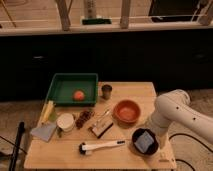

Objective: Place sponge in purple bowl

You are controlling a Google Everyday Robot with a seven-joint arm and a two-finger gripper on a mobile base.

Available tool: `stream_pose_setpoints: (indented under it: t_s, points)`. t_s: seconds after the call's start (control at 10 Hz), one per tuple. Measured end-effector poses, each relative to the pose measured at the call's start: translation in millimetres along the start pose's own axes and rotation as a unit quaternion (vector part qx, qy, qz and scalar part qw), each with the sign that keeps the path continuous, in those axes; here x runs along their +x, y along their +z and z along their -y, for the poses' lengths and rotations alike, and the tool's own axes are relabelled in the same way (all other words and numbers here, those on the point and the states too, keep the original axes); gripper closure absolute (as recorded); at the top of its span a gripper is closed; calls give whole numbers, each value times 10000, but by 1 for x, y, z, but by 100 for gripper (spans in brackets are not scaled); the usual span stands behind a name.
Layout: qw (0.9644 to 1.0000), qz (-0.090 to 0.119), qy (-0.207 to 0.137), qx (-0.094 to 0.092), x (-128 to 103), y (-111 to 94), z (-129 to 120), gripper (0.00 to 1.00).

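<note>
1. Purple bowl (134,143) stands at the front right corner of the wooden counter (132,90).
2. Sponge (144,141) lies inside it.
3. Gripper (152,130), on the white arm (172,107), hangs just over the bowl's rear rim.
4. Orange bowl (126,110) stands near, behind-left.
</note>
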Motion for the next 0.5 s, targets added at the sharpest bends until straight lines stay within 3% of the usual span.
stream_pose_setpoints:
  t_s: [0.5]
  points:
    - [10000,15,8,12,5,-2,2,20]
